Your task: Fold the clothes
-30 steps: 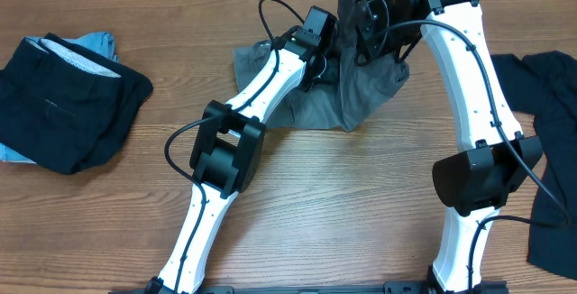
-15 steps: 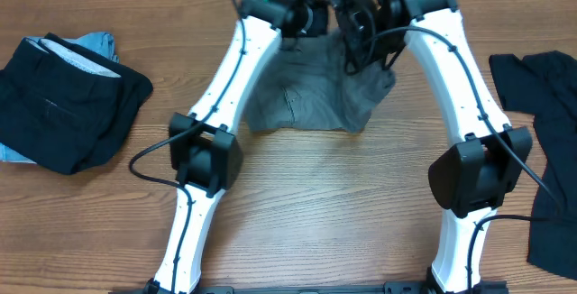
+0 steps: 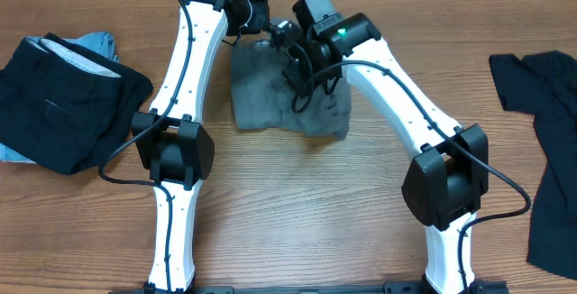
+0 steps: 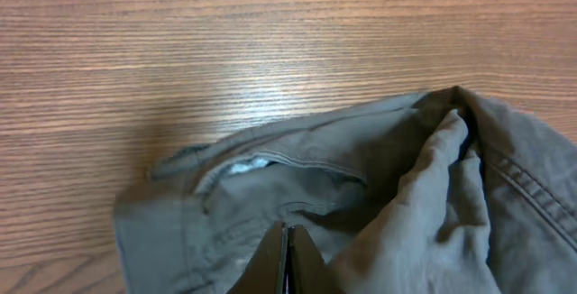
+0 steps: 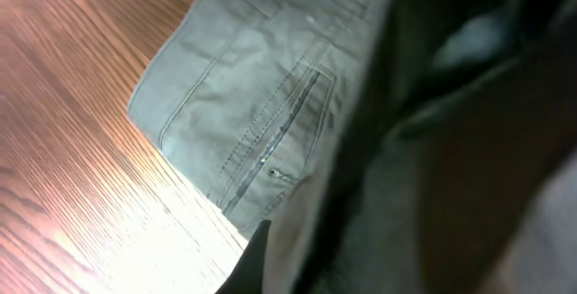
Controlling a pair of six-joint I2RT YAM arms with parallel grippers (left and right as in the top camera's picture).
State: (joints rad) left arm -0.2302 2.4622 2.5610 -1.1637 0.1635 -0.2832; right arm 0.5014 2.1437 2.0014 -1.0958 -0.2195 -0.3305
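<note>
Spreading step: I am holding the grey garment (image 3: 270, 105), bunched at the far middle of the table (image 3: 297, 204). The left gripper (image 4: 286, 237) is pinching its fabric with jaws together, while the right gripper (image 3: 305, 59) is also shut on the cloth. Next, I judge, it needs drawing flat before any fold.

Probably a robotics lab or test bench, though little beyond it shows: a bare wood-grain tabletop (image 3: 297, 213) fills the view, two white-and-black robot arms (image 3: 176, 195) trail loose cables (image 3: 126, 163), and dark clothes (image 3: 63, 105) lie heaped.
</note>
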